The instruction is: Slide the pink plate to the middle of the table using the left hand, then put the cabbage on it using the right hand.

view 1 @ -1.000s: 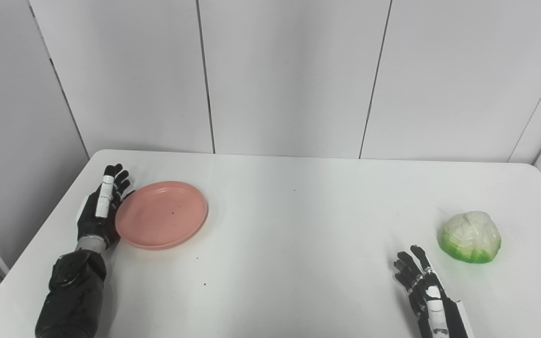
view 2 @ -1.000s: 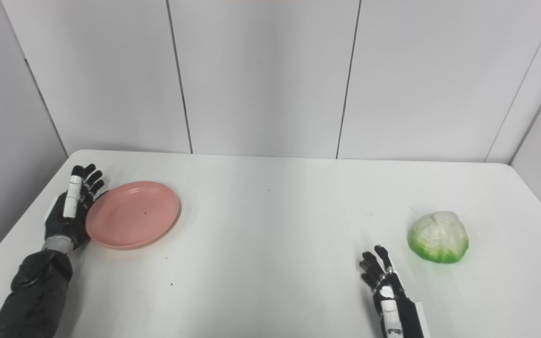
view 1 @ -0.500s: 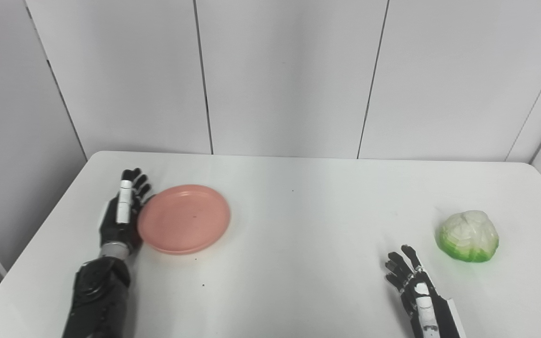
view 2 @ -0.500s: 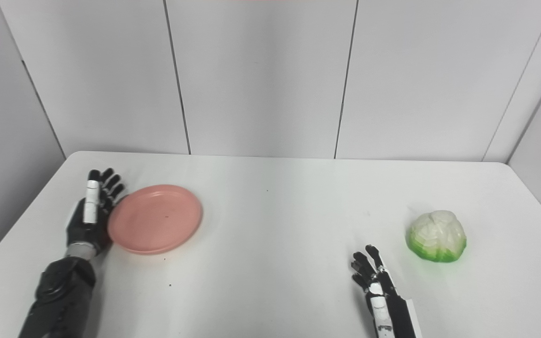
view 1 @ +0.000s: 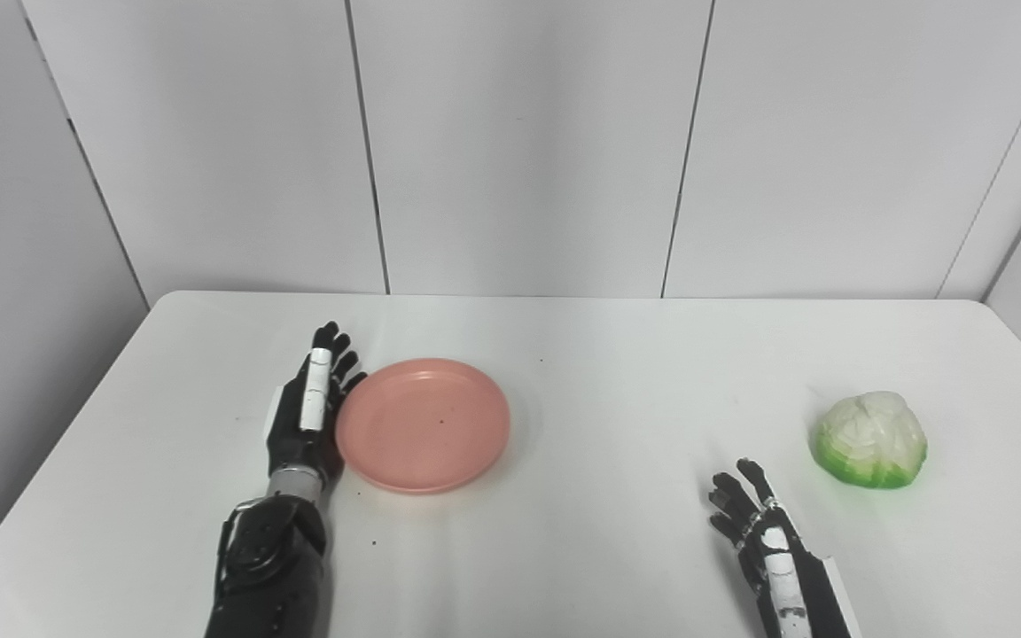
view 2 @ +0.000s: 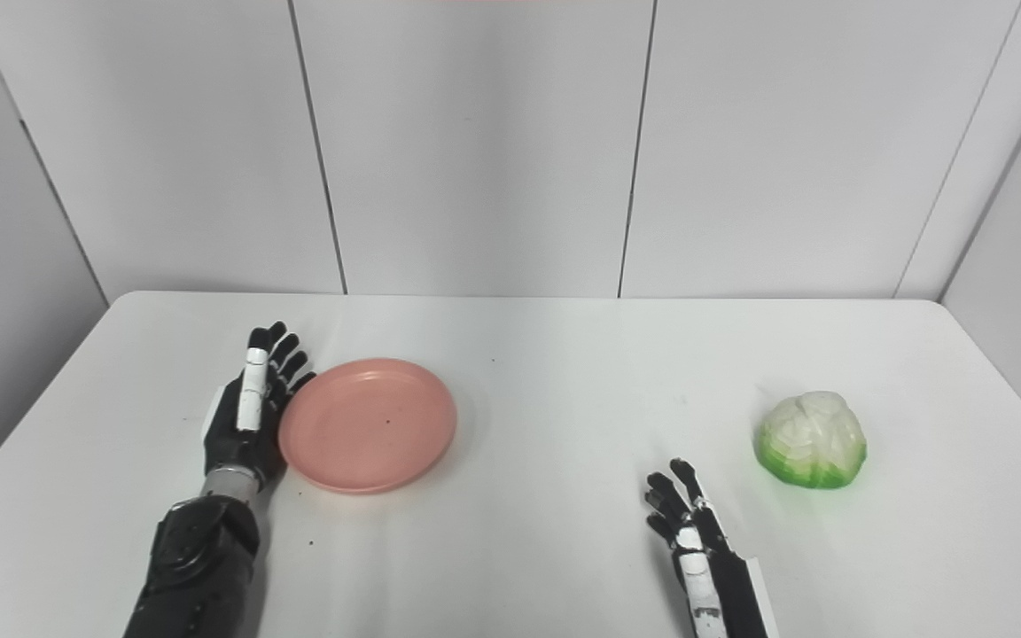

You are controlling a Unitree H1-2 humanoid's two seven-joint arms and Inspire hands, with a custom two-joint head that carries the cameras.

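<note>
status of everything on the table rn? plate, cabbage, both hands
pink plate: flat on the table, empty, left of centre.
cabbage: on the table at the right, untouched, apart from both hands.
left hand: open, fingers straight, edge-on against the plate's left rim.
right hand: open, holding nothing, short of the cabbage.
table: white, bears all of these.

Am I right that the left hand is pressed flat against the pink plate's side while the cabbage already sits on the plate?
Not quite. The left hand is against the pink plate, but the cabbage sits on the table far right, as the left eye view shows.
</note>
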